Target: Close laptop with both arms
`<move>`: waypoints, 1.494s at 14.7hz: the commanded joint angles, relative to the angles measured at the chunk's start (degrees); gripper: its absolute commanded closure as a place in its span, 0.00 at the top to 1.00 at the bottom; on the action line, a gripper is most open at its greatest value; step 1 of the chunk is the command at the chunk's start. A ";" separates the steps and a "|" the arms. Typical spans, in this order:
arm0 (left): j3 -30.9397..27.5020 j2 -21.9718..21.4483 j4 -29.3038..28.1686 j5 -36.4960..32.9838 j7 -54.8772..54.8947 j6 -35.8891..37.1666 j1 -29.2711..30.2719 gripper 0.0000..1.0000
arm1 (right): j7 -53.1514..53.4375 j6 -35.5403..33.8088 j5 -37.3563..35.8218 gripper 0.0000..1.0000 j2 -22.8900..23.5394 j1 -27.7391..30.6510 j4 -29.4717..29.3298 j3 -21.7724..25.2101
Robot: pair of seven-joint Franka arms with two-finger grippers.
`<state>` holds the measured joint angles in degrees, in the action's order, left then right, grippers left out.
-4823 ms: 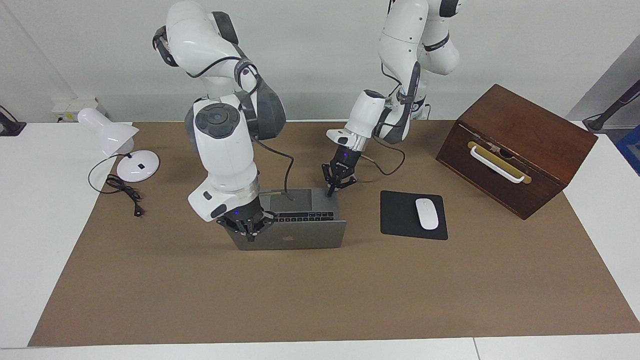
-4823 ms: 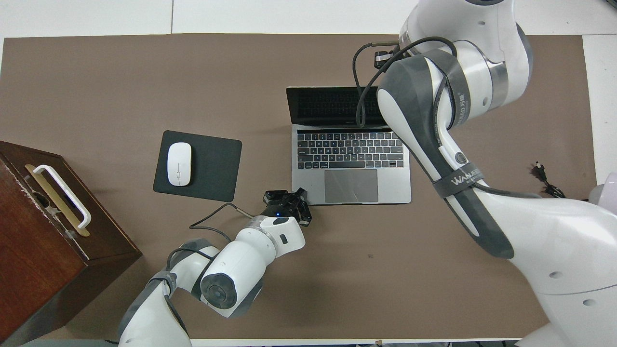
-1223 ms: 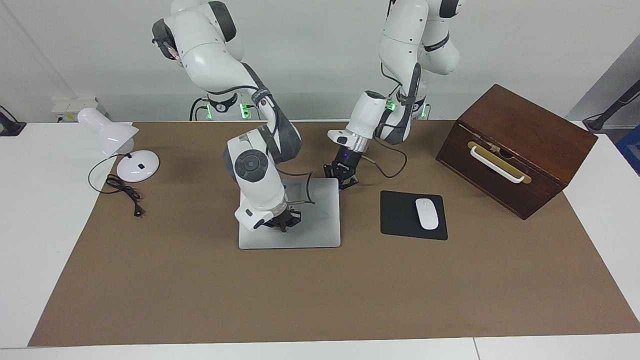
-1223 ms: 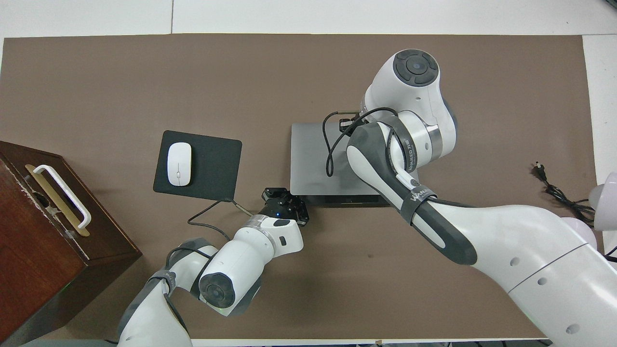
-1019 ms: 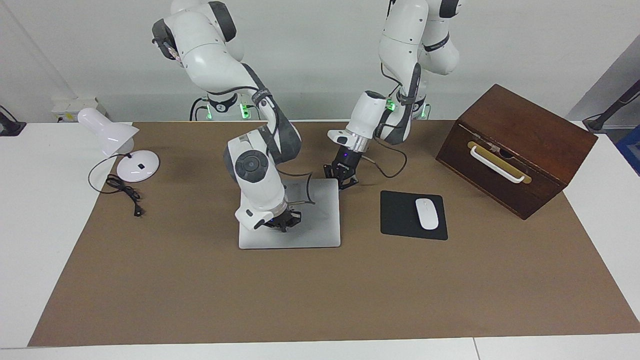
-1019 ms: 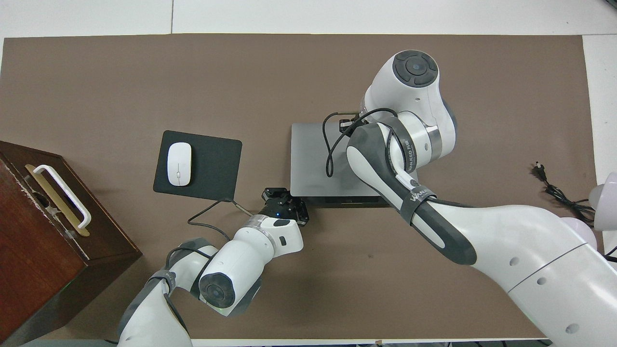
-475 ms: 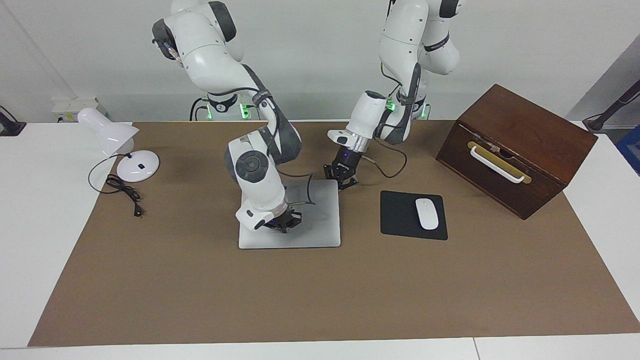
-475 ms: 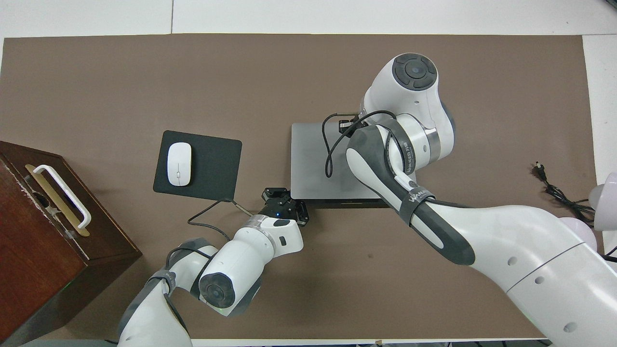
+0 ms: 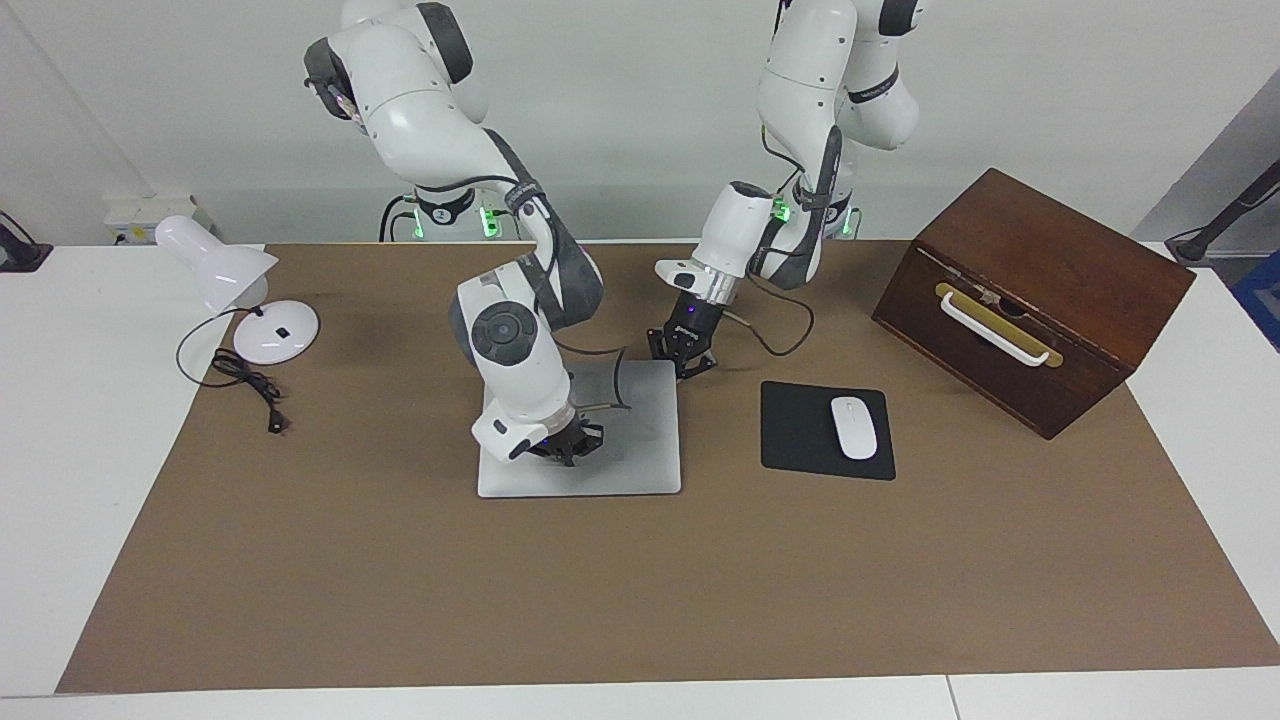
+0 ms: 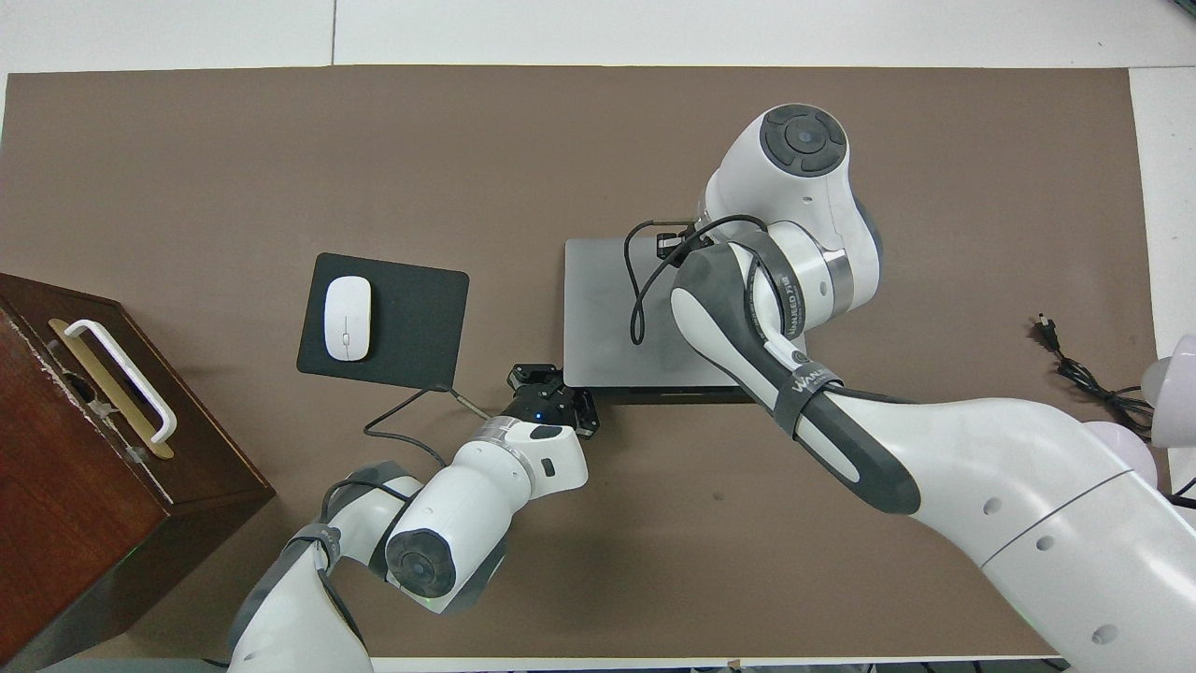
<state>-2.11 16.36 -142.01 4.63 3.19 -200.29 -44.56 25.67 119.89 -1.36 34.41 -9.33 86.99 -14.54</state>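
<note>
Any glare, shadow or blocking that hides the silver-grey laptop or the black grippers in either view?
Facing view: even light, the silver-grey laptop's lid slightly washed out, soft shadow under the right gripper over it; the left gripper shows at the lid's corner nearest the robots. Overhead view: the right arm's white wrist hides that gripper and part of the lid; the black mouse pad is sharp.

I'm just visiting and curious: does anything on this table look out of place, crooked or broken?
Nothing stands out. The laptop lies flat, its lid not quite shut, and the mouse sits squarely on its pad.
</note>
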 commanded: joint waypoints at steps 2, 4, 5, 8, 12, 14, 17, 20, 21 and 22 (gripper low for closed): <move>-0.88 4.12 0.77 0.03 1.29 -0.28 0.35 0.00 | 0.61 0.61 1.01 0.00 -0.22 0.36 0.47 -0.75; -0.88 4.03 0.77 0.03 1.38 -0.19 0.44 0.00 | 2.27 -0.27 1.09 0.00 -0.57 0.27 -0.41 -0.84; -0.88 4.03 0.77 0.03 1.29 -0.19 0.96 0.00 | 2.37 -2.28 1.36 0.00 -0.92 0.27 -1.63 -0.93; -0.88 3.77 1.04 0.03 0.41 -0.19 1.32 0.00 | 2.55 -14.56 3.37 0.00 -3.20 1.06 -9.09 -0.84; -0.88 3.68 1.04 0.03 0.32 -0.19 1.32 0.00 | -1.91 -26.36 3.56 0.00 -6.89 3.87 -16.14 -0.75; -0.79 3.33 1.04 0.12 -0.46 0.42 1.32 0.00 | -8.06 -28.21 2.94 0.00 -9.88 5.71 -16.15 -0.14; -0.79 0.01 1.04 0.12 -3.27 5.05 1.32 0.00 | -16.49 -31.28 -4.06 0.00 -13.74 7.57 -16.15 -0.22; -0.70 -7.81 1.04 0.12 -3.37 17.18 2.55 0.00 | -24.06 -34.37 -5.76 0.00 -17.00 11.77 -16.06 -0.31; -0.79 -9.66 1.04 0.12 -3.28 20.26 2.64 0.00 | -26.26 -34.46 -5.93 0.08 -18.05 13.00 -15.97 -0.22; -0.79 -11.16 1.04 0.12 -3.11 22.55 2.90 0.00 | -28.11 -34.46 -5.94 0.25 -18.76 14.32 -15.71 -0.22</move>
<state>-2.98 10.62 -139.92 4.67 0.09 -184.16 -42.51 2.10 86.06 -6.61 17.82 2.03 70.29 -14.23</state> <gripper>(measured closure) 0.991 0.947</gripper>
